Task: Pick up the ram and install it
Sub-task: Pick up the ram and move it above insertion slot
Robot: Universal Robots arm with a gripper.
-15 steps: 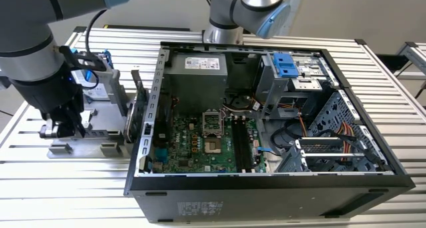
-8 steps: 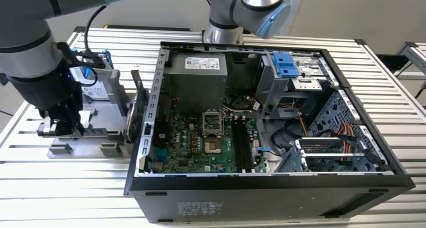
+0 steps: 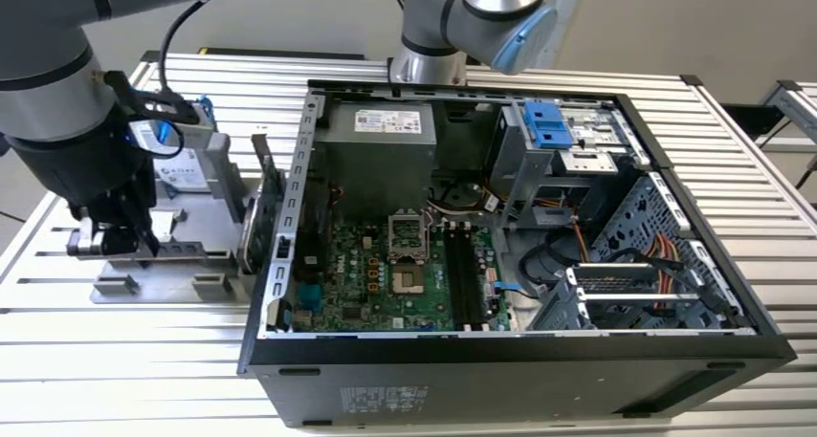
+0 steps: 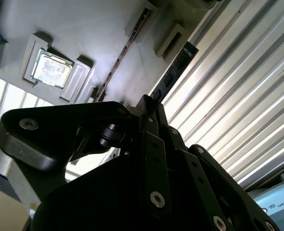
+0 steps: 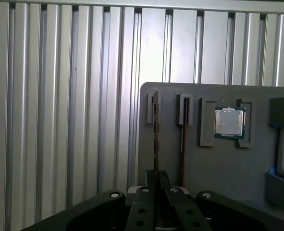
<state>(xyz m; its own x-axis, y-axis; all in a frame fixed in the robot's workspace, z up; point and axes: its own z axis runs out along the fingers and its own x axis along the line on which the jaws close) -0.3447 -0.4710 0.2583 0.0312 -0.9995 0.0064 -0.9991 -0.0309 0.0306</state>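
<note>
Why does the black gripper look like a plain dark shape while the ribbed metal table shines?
In the second wrist view the black gripper is near the lens and unlit, against hard glare off the ribbed metal table; in the first wrist view its ribs show bright streaks and dark grooves; the exterior view is evenly lit.

Thin dark ram, on edge, in grey holder
</note>
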